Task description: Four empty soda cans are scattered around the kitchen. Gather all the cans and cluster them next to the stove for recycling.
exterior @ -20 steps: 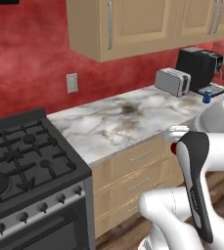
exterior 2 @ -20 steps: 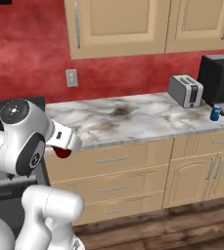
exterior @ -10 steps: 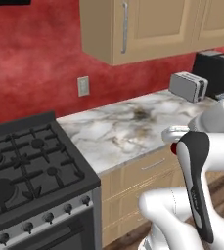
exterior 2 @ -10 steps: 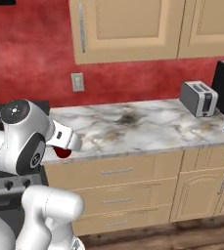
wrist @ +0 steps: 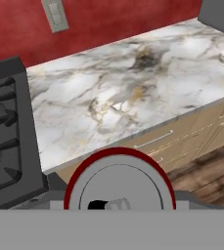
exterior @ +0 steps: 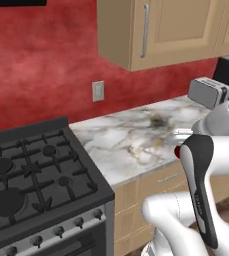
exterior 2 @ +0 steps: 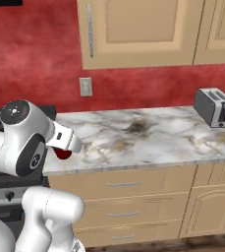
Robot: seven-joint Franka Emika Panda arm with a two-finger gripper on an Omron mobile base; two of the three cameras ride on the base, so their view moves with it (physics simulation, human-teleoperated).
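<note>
stove [exterior: 31,185]: far left, black grates, grey knobs along its front; its right edge meets the bench.
bench [exterior: 136,145]: marble top running right from the stove, bare near the stove edge; that strip beside the stove is where the cans should end up.
outlet [exterior: 98,91]: on the red wall above the bench, no part in the job.
can [wrist: 119,188]: red, silver top facing the hand view, held out over the bench's front edge with drawers and floor below it; in the right base view a red patch of it [exterior 2: 62,153] shows under the hand.
claw [wrist: 108,205]: pinching the can, closed down as far as the can allows; its tips are hidden behind the can top.
toaster [exterior 2: 213,107]: far right on the bench, well apart from the drop spot.
risk, drop: the can hangs off the bench, so a slip in the grip would probably send it to the floor.
risk, clip: brought in too low, the can's base could strike the bench edge and twist in the grip.
risk, place: set too far left, it may land on a grate, tilt and roll; too near the front edge, it could tip off on release.
risk, view: the can blocks much of the hand view, so judging height above the bench looks hard.
</note>
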